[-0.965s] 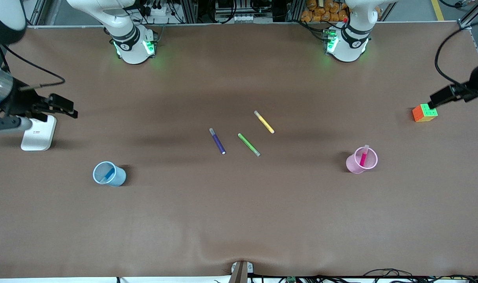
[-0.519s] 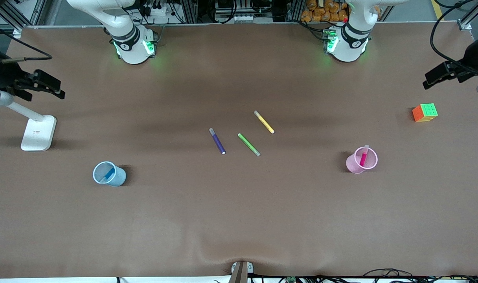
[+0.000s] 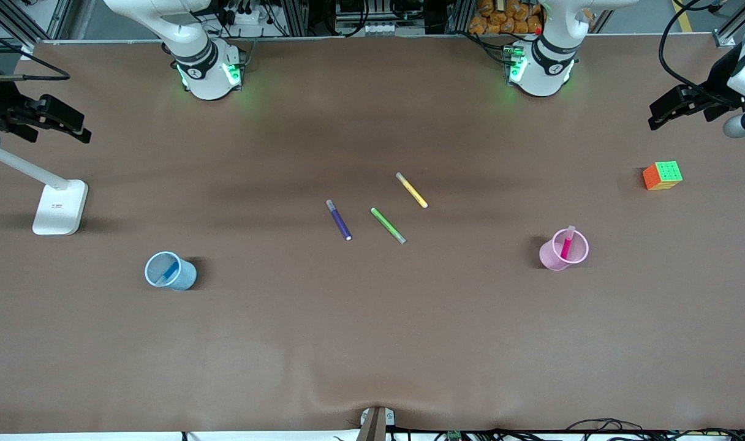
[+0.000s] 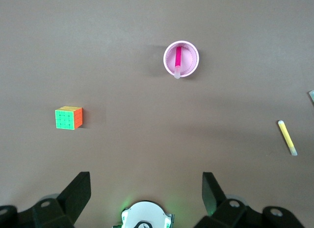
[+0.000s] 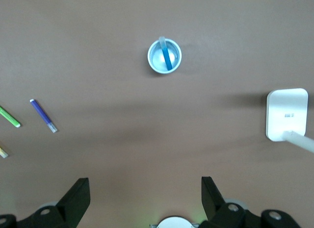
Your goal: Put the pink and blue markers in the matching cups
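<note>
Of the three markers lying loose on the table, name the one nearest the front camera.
The green marker. Its lower tip reaches closest to the front camera, just past the purple marker; the yellow marker lies farthest back.

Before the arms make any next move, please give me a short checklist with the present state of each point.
1. Pink marker stands inside the pink cup: ok.
2. Blue marker lies inside the blue cup: ok.
3. Both cups upright on the table: ok.
4. Purple pen, green pen and yellow pen lie loose mid-table, outside the cups: ok.
5. Left gripper open, holding nothing, up over the table's edge near the cube: ok.
6. Right gripper open, holding nothing, above the white stand: ok.
</note>
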Available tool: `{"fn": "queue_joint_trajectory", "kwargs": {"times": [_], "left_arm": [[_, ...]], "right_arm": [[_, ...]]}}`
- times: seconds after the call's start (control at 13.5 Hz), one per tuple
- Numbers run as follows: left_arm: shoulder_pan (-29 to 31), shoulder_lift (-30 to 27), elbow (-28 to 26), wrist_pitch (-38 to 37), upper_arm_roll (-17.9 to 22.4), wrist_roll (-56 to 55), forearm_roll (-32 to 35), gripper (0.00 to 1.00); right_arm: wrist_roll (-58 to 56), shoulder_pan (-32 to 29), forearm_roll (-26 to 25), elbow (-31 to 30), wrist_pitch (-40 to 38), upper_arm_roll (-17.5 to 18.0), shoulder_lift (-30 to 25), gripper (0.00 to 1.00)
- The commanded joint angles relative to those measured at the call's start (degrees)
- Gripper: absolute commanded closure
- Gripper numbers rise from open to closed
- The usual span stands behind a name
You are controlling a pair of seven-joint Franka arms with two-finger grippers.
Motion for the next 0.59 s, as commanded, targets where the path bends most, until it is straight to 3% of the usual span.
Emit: {"fn": "queue_joint_trajectory", "kwargs": {"times": [0.0,0.52], "left_arm": [[-0.41,-2.53,-1.32,0.06,-0.20,3.21,1.06,0.00],[-0.32,-2.45,-1.50,1.56,-0.12,5.52,-2.10,0.00]], "right_arm": [[1.42,-0.17,-0.42,0.75,-1.37,0.32,0.37,0.00],[0.45,-0.43,-0.42,0.75,-0.85,0.32,0.55,0.00]]}}
